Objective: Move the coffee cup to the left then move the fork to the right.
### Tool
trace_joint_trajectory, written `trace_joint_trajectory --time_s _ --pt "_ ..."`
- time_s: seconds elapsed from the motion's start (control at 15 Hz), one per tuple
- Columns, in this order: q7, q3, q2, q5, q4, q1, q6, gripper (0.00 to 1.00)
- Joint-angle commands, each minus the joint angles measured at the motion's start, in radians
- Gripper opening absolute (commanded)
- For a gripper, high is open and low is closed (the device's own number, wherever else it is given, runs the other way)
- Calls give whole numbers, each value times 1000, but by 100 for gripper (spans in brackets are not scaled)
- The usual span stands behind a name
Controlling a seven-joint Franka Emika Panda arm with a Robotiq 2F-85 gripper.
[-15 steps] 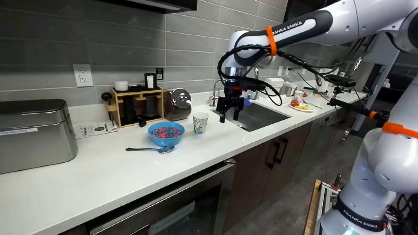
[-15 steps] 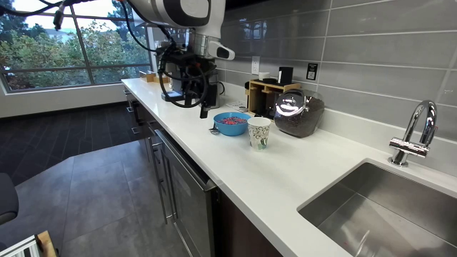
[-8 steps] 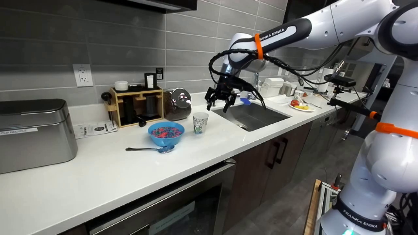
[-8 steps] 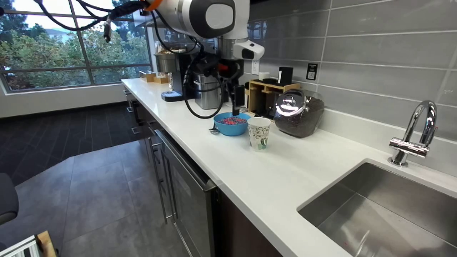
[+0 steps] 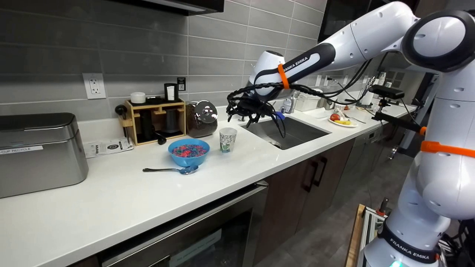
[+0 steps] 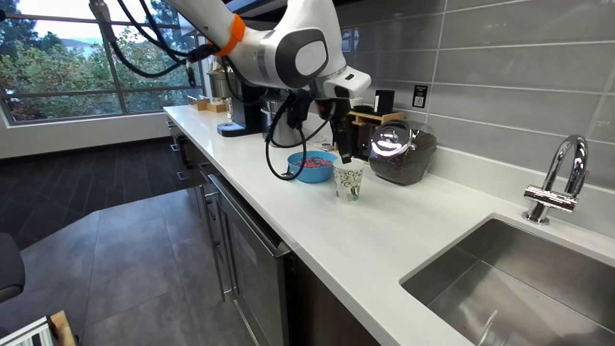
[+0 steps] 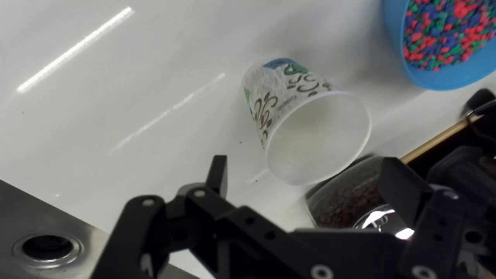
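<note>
I judge I am on the first step, with the coffee cup point(image 7: 310, 124) to be grasped; it stands upright on the desk point(image 5: 122, 207) between the blue bowl point(image 5: 188, 161) and the sink point(image 5: 297, 131), beside the bowl but not touching it. My tool point(image 7: 304, 166) is wide, its fingers point(image 7: 219, 176) well apart and holding nothing; in the wrist view the cup's mouth shows in the gap between them. Next I should lower and square up until they straddle the cup, then close gently, since it looks like thin paper and could buckle. In both exterior views the bowl is on the cup's left, so the move calls for a lift over it or a path around.

What the sentence calls the fork point(image 5: 169, 169) is, I judge, the metal utensil in front of the bowl, though its rounded end looks like a spoon's; its step is not yet begun. The wrist view leaves it out, and in an exterior view my cable loop point(image 6: 267, 149) and the bowl hide nearly all of it. There, too, a fingertip overlaps the cup's rim, the depth between them hard to judge. The wrist view also cuts off the bowl, and a finger covers part of the jar point(image 7: 345, 197).
</note>
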Motion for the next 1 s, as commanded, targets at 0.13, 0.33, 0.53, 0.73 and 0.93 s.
trace_joint_trajectory --time_s 0.13,0.33,0.53,0.73,0.93 --pt "415 -178 70 -295 35 109 27 100" --pt "567 -176 88 -411 46 117 -10 100" --pt "565 -137 90 -393 40 110 -23 100" --pt "532 -113 91 -383 37 108 -28 100" --pt "509 -94 101 -371 45 104 -57 95"
